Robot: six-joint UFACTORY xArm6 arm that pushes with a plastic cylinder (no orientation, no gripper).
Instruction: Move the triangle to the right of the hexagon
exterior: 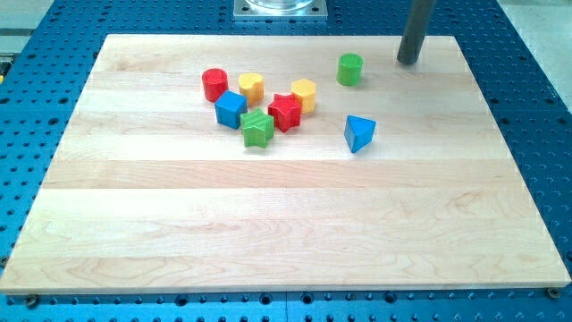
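Here my tip [408,62] rests near the board's [268,233] top edge, jawless, well above-right of the blue triangle [359,133].

Triangle [359,132] lies toward the view's bottom-right of hexagon [304,93].

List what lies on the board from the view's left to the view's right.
Red cylinder → blue cube → yellow block → green star → red star → yellow hexagon → green cylinder → blue triangle → my tip, right of every block and touching none.
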